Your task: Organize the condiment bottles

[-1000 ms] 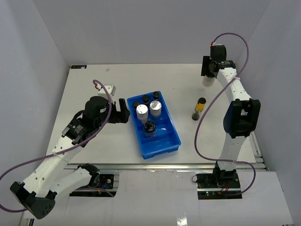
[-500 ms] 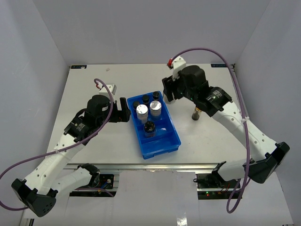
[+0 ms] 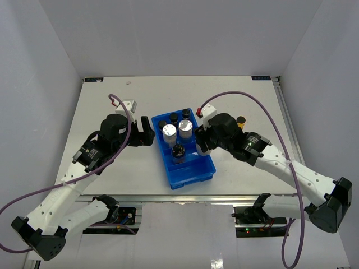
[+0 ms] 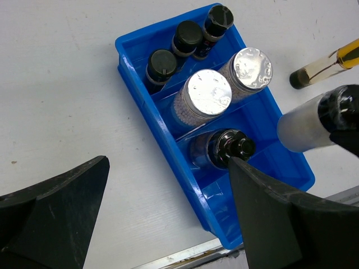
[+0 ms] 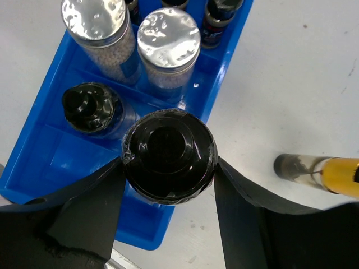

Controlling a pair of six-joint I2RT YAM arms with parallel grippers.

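Note:
My right gripper (image 3: 201,140) is shut on the whitish black-capped bottle (image 5: 169,156) and holds it upright over the right edge of the blue tray (image 3: 193,171). The bottle also shows in the left wrist view (image 4: 305,126). In the tray stand three dark black-capped jars (image 3: 174,117) at the back, two silver-lidded jars (image 3: 169,131) (image 3: 185,126) in the middle and one dark bottle (image 3: 178,150) nearer the front. The yellow dark-capped bottle (image 3: 240,120) stands on the table right of the tray, partly behind the right arm. My left gripper (image 3: 147,131) is open and empty, left of the tray.
The tray's front compartment (image 5: 50,151) holds nothing. The table's near metal edge (image 4: 185,255) runs just in front of the tray. Purple cables (image 3: 247,95) loop above both arms. Grey walls close in the back and sides.
The right arm swung from the far right corner to the tray's right edge, carrying the whitish bottle. The yellow bottle is now partly hidden behind it. The left arm barely moved.

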